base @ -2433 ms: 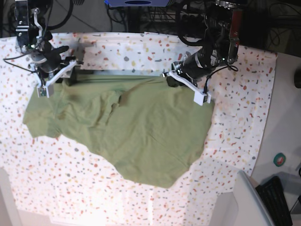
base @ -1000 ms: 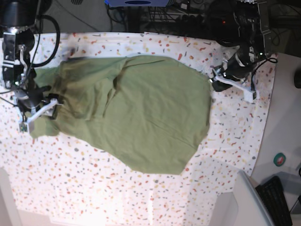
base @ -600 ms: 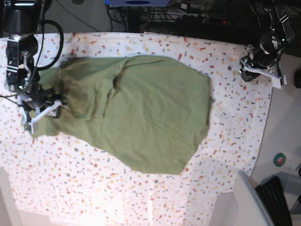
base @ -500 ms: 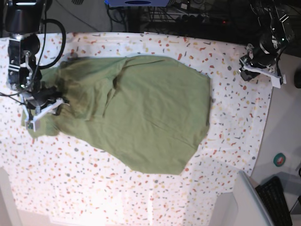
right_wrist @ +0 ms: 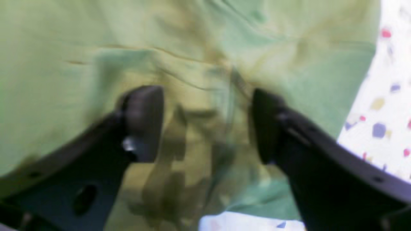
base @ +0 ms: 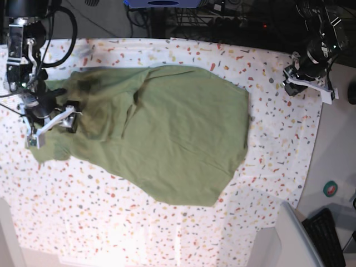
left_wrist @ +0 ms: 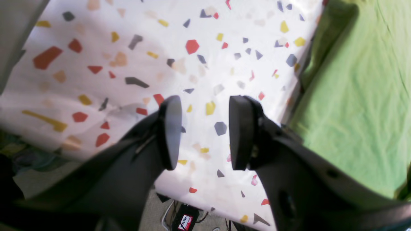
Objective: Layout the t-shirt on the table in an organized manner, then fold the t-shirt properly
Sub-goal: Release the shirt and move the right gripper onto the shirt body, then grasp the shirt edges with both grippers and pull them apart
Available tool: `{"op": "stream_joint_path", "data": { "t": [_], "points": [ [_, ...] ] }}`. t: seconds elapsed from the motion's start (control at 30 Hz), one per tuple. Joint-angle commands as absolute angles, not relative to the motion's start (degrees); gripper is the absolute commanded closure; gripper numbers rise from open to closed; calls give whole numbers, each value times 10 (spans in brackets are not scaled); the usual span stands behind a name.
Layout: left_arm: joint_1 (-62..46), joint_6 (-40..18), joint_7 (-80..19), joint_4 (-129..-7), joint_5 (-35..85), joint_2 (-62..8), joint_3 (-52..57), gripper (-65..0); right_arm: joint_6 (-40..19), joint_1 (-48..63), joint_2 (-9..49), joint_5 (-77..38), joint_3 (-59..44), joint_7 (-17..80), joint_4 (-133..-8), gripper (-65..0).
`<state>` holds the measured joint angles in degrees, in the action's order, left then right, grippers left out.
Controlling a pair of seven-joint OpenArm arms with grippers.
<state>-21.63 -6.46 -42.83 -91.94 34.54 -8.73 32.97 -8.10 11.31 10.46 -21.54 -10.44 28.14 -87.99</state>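
The olive-green t-shirt (base: pixel 167 133) lies spread and wrinkled across the middle of the speckled table (base: pixel 111 222). In the base view my right gripper (base: pixel 55 119) hovers over the shirt's bunched left edge. The right wrist view, which is blurred, shows this gripper (right_wrist: pixel 205 122) open wide above creased fabric (right_wrist: pixel 64 48), with nothing held. My left gripper (base: pixel 308 83) sits at the table's far right corner, well apart from the shirt. Its jaws (left_wrist: pixel 202 128) stand open over bare cloth (left_wrist: pixel 96 48), and the shirt's edge (left_wrist: pixel 353 96) lies off to the right.
A grey bin (base: pixel 289 233) and a dark keyboard (base: pixel 325 233) sit at the bottom right, off the cloth. A small round teal object (base: pixel 331 188) lies on the plain grey surface. Cables and equipment crowd the back edge.
My left arm pulled away from the shirt's right edge to the far right corner, then stayed there. My right gripper shifted slightly inward over the shirt's left edge and opened wider.
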Motion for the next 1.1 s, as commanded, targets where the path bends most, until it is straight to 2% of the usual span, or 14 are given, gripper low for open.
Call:
{"op": "stream_joint_path", "data": {
  "t": [0.0, 0.07, 0.17, 0.23, 0.37, 0.6, 0.87, 0.9, 0.97, 1.03, 1.07],
  "points": [
    [-216, -69, -419, -928, 349, -95, 333, -235, -83, 126, 110, -217, -104, 269, -917, -404],
    [-216, -69, -419, -928, 349, -95, 333, -235, -83, 150, 110, -216, -61, 269, -959, -380],
    [-216, -69, -419, -928, 349, -95, 333, -235, -81, 170, 120, -206, 35, 269, -986, -377],
    [-216, -69, -419, -929, 349, -95, 333, -235, -77, 170, 110, -162, 80, 269, -984, -375],
    [-216, -69, -419, -928, 349, -95, 333, -235, -22, 170, 70, -43, 151, 269, -984, -377],
    [-226, -69, -419, -928, 349, -95, 333, -235, -19, 162, 16, 29, 175, 269, -945, -378],
    [-227, -69, -419, -932, 349, -95, 333, -235, -15, 129, 9, 30, 171, 268, -874, -362],
    [-227, -69, -419, -932, 349, -95, 331, -235, -15, 125, 9, 30, 171, 268, -873, -330],
    [-227, -69, -419, -933, 349, -95, 328, -235, -15, 119, 9, 30, 171, 268, -872, -198],
    [-224, -69, -419, -933, 350, -91, 327, -235, -15, 115, 9, 29, 170, 268, -871, 0],
    [-222, -69, -419, -933, 350, -91, 317, -235, -15, 112, 9, 29, 169, 268, -871, 0]
  ]
}}
